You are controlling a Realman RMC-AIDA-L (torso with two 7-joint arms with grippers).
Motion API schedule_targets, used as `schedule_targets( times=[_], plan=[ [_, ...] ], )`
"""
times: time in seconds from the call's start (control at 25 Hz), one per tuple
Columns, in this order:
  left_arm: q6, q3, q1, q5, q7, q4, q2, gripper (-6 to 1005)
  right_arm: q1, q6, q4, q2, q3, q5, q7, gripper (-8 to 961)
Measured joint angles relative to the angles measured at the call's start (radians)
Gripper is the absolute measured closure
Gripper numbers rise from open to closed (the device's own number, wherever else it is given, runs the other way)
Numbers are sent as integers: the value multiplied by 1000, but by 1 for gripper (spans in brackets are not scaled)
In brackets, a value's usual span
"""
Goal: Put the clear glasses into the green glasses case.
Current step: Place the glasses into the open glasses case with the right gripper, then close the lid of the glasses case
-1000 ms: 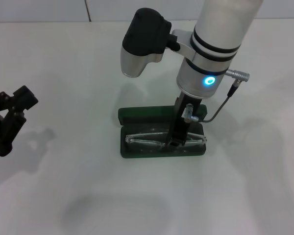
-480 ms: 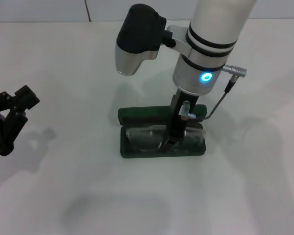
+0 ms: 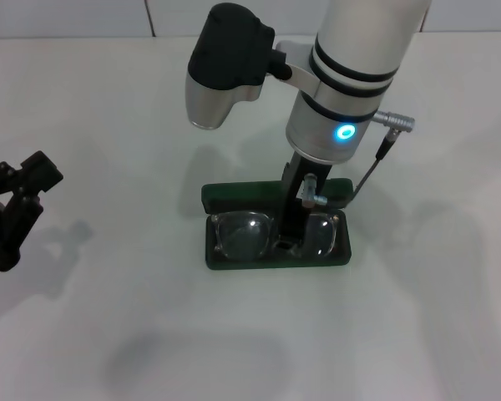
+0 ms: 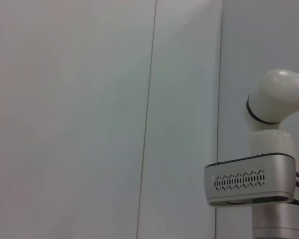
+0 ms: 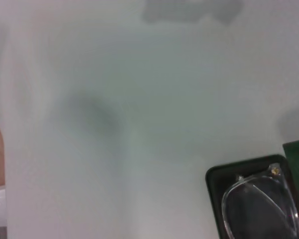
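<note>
Green glasses case point(image 3: 277, 255) lay open on the white table point(image 3: 150, 334), its lid point(image 3: 242, 195) on the far side. Clear glasses point(image 3: 242, 236) lay inside the tray, lenses up, long axis left to right along the case. My right gripper point(image 3: 285, 242) was down at the bridge between the lenses; probably still touching the frame, jaw state I could not tell. My left gripper point(image 3: 12, 213) hung well to the left, jaws nearly shut, empty.

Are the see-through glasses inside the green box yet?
Yes. The clear glasses lie flat inside the open green glasses case, both lenses within its rim. The right tool is down at their middle.
</note>
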Motion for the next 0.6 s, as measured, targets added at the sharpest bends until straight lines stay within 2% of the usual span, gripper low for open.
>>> schedule_targets(
  times=[0.24,0.4,0.56,0.6],
  plan=[
    [1,0,2,0,4,-1,0,894,-69,-1,-91,0,1,0,1,811],
    [4,-2,2,0,-5,-2,0,894,-166,-14,-229,0,11,-36,11,811],
    [7,-4,-6,-10,-39,-2,0,894,-310,-17,-418,-1,41,-135,20,810],
    [7,-4,-9,-17,-57,-1,0,894,-366,-15,-495,-1,46,-164,20,810]
  ],
)
